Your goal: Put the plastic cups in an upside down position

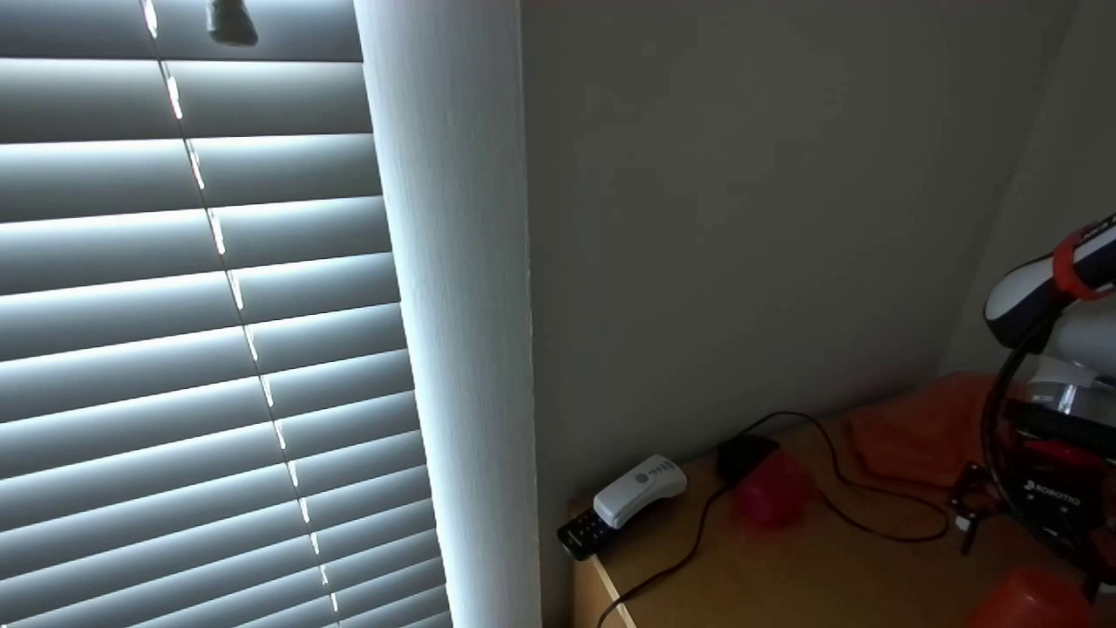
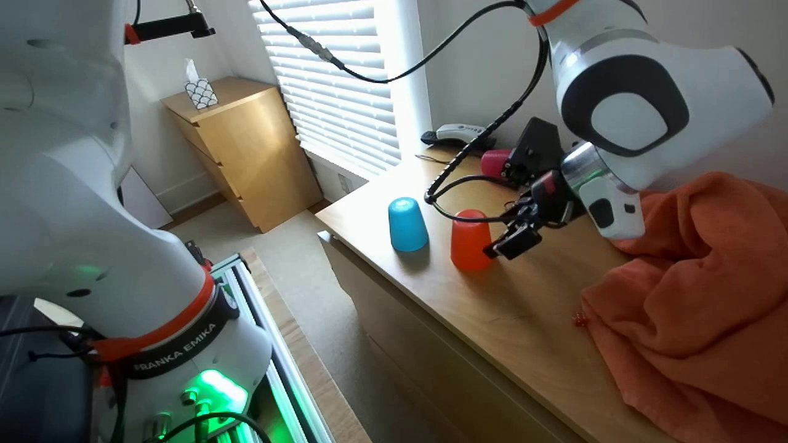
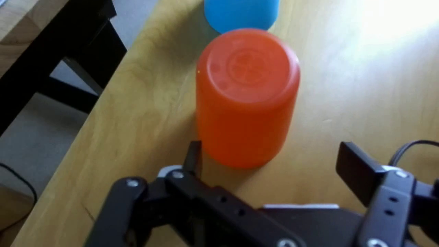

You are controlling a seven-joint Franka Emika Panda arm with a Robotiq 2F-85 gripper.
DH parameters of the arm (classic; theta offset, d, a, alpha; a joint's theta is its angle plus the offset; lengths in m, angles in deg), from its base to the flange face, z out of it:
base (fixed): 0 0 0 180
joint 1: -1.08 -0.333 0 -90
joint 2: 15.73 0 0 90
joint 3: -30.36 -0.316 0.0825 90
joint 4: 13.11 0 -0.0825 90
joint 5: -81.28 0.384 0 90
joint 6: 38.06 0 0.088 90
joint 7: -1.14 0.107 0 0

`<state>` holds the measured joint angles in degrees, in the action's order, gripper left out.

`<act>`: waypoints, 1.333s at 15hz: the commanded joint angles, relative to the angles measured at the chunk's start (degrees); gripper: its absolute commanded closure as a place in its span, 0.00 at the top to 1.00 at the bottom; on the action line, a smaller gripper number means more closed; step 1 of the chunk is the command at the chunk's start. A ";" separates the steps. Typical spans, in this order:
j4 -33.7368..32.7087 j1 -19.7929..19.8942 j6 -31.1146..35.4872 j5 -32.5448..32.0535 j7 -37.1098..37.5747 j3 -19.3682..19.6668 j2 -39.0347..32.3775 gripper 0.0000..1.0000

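Note:
The orange cup [image 3: 245, 127] stands upside down on the wooden dresser top, base up; it shows in both exterior views [image 2: 469, 243] [image 1: 1033, 602]. The blue cup [image 2: 407, 224] stands upside down beyond it, cut off at the top of the wrist view [image 3: 241, 13]. A pink-red cup [image 2: 494, 163] is farther back, partly hidden by the arm; it shows in an exterior view [image 1: 774, 490], where it seems to lie on its side. My gripper [image 3: 270, 152] is open and empty beside the orange cup, its left fingertip close to the cup's lower side; contact is unclear.
An orange cloth [image 2: 695, 271] is heaped on the dresser [image 2: 523, 320] behind the gripper. A white handheld device [image 1: 641, 490] and a black remote [image 1: 584, 532] lie at the wall end. A black cable [image 1: 881, 534] crosses the top. The dresser's front edge is near the blue and orange cups.

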<state>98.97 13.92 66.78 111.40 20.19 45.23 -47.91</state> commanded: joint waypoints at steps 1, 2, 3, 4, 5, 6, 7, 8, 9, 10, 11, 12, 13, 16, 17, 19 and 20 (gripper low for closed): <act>7.34 -4.11 10.31 -5.00 4.62 0.13 8.53 1.00; 8.11 -4.91 12.88 -5.89 6.21 -0.12 9.75 1.00; 8.92 -5.97 15.42 -7.06 7.95 -0.30 11.22 1.00; 9.57 -6.89 17.88 -8.07 9.44 -0.61 12.41 1.00; 10.30 -7.85 20.39 -8.77 10.96 -1.06 13.53 1.00; 10.92 -8.80 22.51 -9.63 12.64 -1.48 14.56 1.00; 10.96 -9.60 24.21 -10.30 13.99 -2.12 15.07 1.00; 11.24 -10.51 26.24 -10.81 15.45 -2.82 15.51 1.00; 11.13 -11.21 27.16 -11.87 16.50 -3.44 15.70 1.00; 8.56 -8.85 24.35 -10.10 14.08 -3.84 13.60 1.00; 8.68 -9.59 25.23 -10.64 15.14 -4.34 14.01 1.00; 8.75 -10.11 25.59 -10.95 15.83 -4.63 14.22 1.00; 8.83 -10.33 25.70 -11.11 16.06 -4.71 14.30 1.00; 9.15 -10.18 25.81 -11.23 16.06 -4.55 14.34 1.00; 10.05 -9.87 26.39 -10.04 15.80 -4.70 14.55 1.00; 10.18 -9.85 27.29 -8.66 15.93 -5.44 14.49 1.00; 9.64 -9.76 27.00 -7.58 15.22 -6.22 14.19 1.00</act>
<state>108.36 3.06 92.71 101.28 35.88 41.26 -33.67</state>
